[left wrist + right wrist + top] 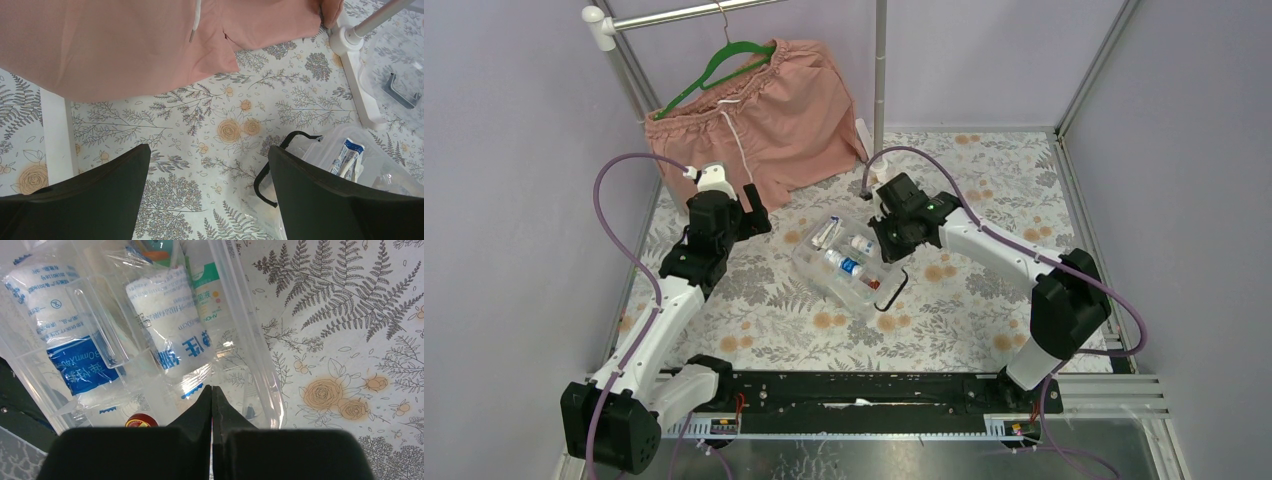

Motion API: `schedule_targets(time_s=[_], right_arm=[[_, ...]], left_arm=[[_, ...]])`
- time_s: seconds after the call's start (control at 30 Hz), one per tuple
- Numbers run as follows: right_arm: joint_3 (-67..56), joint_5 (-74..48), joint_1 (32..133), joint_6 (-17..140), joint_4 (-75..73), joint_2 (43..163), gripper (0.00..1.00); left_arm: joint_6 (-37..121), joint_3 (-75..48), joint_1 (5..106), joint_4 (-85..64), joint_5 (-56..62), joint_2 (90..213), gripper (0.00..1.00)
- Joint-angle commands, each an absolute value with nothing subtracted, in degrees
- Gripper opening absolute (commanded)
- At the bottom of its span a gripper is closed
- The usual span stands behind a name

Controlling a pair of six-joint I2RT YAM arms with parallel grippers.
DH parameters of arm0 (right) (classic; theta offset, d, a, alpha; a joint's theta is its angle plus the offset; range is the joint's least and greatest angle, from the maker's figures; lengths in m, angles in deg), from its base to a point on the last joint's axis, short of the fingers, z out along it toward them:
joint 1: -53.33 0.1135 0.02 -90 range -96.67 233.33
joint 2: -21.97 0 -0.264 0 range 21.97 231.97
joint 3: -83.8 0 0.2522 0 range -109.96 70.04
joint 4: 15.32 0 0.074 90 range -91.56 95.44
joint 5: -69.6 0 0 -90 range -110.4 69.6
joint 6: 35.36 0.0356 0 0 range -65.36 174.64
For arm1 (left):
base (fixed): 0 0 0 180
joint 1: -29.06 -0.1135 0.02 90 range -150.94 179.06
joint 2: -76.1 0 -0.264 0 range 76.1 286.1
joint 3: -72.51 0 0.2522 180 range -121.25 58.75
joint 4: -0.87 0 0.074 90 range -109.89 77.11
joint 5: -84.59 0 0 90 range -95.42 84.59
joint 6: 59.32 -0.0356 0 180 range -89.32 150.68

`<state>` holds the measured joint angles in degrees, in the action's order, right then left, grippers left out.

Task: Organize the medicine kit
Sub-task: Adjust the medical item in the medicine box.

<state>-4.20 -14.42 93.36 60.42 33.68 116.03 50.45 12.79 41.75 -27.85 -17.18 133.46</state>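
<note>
Looking down from above, we saw the clear box [804, 262] lying at an angle near the middle of the flowered table [964, 300], with its black handle [894, 290] at the end nearest the arms. Small bottles [849, 265] lay inside it in a row.

The right gripper [887, 240] hung over the far right side of the box. From its own camera, the right gripper [212, 389] had its fingers pressed together with no gap between them. Their tips pointed into the box just inside its long wall [250, 330]. Right beside the tips lay a wrapped bandage roll [170, 320] with blue print, and a second roll [50, 305] sat in the next compartment. A bottle with a green label [210, 295] lay along the wall. We could not tell whether the tips pinched the wrapper's edge.

The left gripper [757, 210] hovered well to the left of the box, close to the pink shorts [754, 110] hanging from a green hanger [724, 60]. In its wrist view, the left gripper [208, 150] stood wide apart with nothing between the fingers, only tablecloth below. The box's handle end showed beside the right finger [325, 200], and a white tube [347, 156] lay inside the box.
</note>
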Motion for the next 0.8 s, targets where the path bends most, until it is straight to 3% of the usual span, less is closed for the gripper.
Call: schedule_targets(time_s=[0.0,0.43,0.77], right_arm=[[-4.0,-14.7,95.2,58.7,38.0,119.6,0.0],[-7.3,-17.3,95.6,60.0,35.0,113.7,0.04],[-11.2,-23.8,94.0,60.2,34.7,105.6,0.13]], left_arm=[[50.2,12.9,41.3,-25.9,-17.1,133.1,0.96],[50.3,12.6,41.3,-26.1,-17.1,133.0,0.96],[50.4,12.3,41.3,-25.9,-17.0,133.2,0.96]])
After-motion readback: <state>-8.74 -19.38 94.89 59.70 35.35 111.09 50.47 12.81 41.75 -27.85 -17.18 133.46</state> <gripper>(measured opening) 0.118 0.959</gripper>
